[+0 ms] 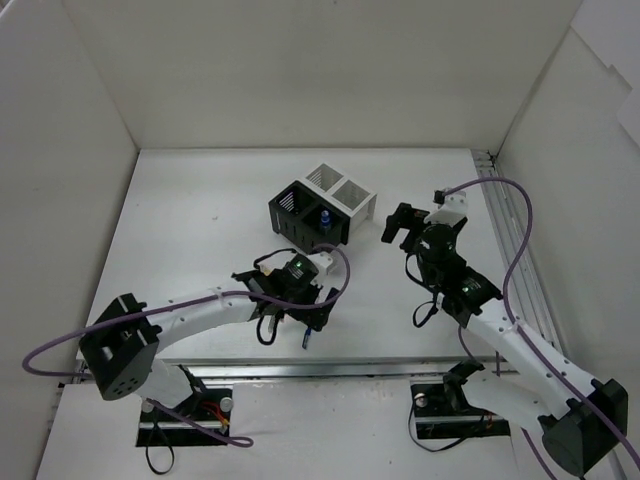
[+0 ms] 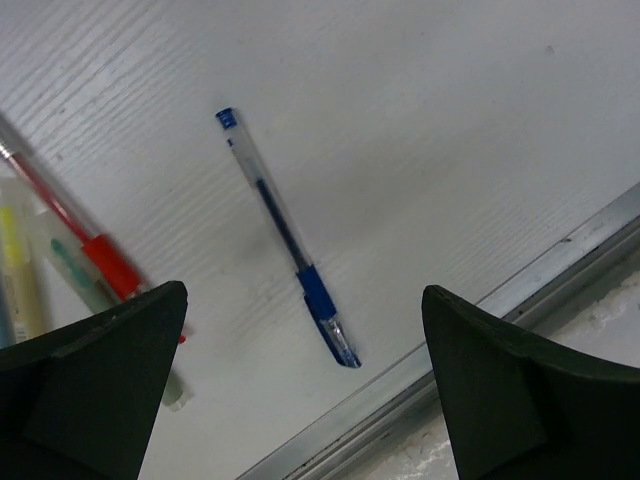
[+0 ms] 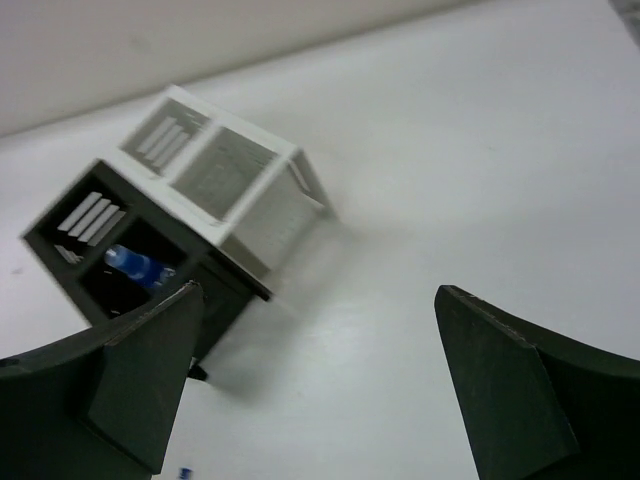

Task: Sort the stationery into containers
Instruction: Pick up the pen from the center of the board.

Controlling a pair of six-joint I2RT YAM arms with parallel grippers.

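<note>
Top view: containers (image 1: 320, 208) stand mid-worktop, toward the far edge. The left claw (image 1: 288, 322) hangs low by the near edge, the right claw (image 1: 401, 226) just right of the bins. Left wrist: claw spread, empty, with the blue pen (image 2: 287, 235) flat between its tips, beside the edge rail (image 2: 480, 340). Risk: tips landing high could skid the slim pen toward the rail. Right wrist: claw open, nothing held; the bottle (image 3: 138, 264) sits in a black bin.

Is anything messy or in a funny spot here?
Yes. A blue pen lies loose on the table, close to its metal front edge. A red pen and a yellow marker lie nearby, not in the bins. The bin block also sits crooked to the table edges.
</note>
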